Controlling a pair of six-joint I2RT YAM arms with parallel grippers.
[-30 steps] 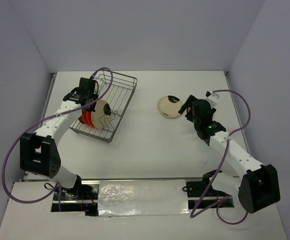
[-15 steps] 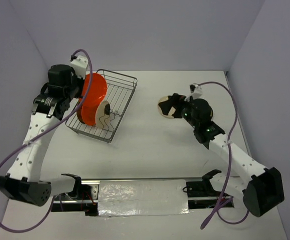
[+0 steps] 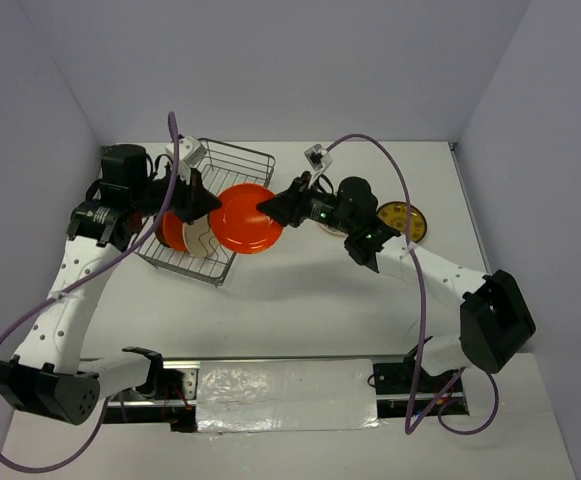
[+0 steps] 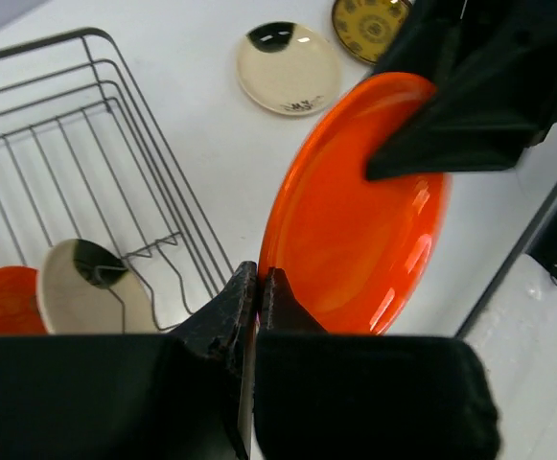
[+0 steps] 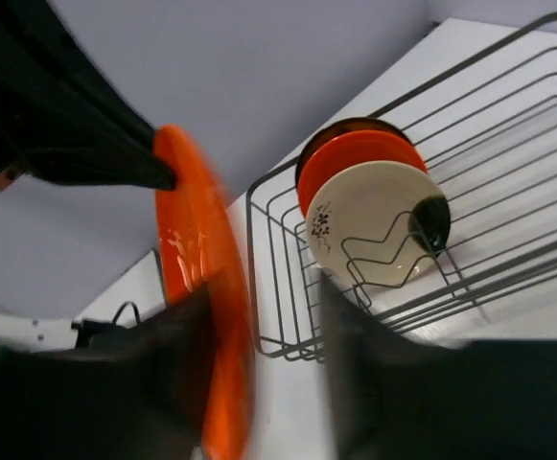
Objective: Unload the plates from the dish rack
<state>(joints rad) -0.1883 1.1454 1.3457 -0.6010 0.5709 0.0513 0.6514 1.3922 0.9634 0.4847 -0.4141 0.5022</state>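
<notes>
Whereas half a second ago the left claw [image 4: 259, 278] held the orange plate [image 3: 245, 218] above the dish rack [image 3: 250, 165], it now clamps that plate clear of the wires, over the desk [image 3: 300, 290] — and the right claw [image 3: 273, 206], fingers apart, straddles its far rim — a handover, I judge, nearly made.

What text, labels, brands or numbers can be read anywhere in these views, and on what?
No readable text in any view.
On the mustard plate: a dark ring of marks, too small to tell letters from pattern.
On the cream plate beside it: a small dark motif, not legible as words.
</notes>
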